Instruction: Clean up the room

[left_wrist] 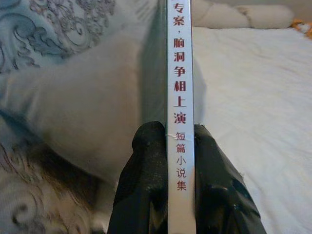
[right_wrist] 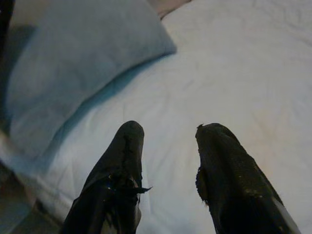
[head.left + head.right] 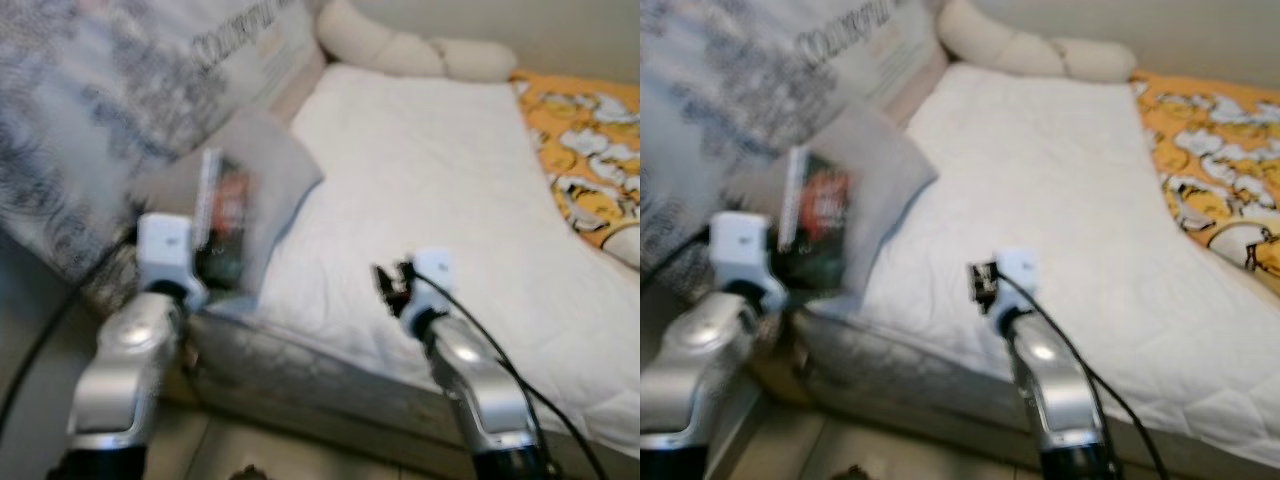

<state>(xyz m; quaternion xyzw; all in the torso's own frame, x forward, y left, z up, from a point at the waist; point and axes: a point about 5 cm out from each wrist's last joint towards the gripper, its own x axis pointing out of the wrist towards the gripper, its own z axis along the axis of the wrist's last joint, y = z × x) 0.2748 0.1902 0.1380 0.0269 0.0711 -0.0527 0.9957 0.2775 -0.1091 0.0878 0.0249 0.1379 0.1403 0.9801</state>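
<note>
The left gripper (image 1: 181, 161) pinches a book (image 1: 180, 73) by its spine, one black finger pressed on each side; the spine, white with red and grey Chinese characters, stands on edge between the fingers. From the head views the book is held upright in the air at the near left corner of the bed (image 3: 440, 190), in front of a grey pillow (image 3: 268, 170); its dark cover with red marks faces the camera, though blur hides the detail. The right gripper (image 2: 168, 146) hovers over the white mattress cover with its jaws spread and nothing between them. A cream bolster (image 3: 400, 45) lies at the head of the bed, and an orange patterned blanket (image 3: 590, 150) lies along its far right side; a patterned grey cloth (image 3: 70, 110) drapes on the left. Judged from this layout, the tidying is in an early or middle stage: the book is lifted but not yet put away. No box, basket, shelf or other container can be made out, so its destination cannot be told.
</note>
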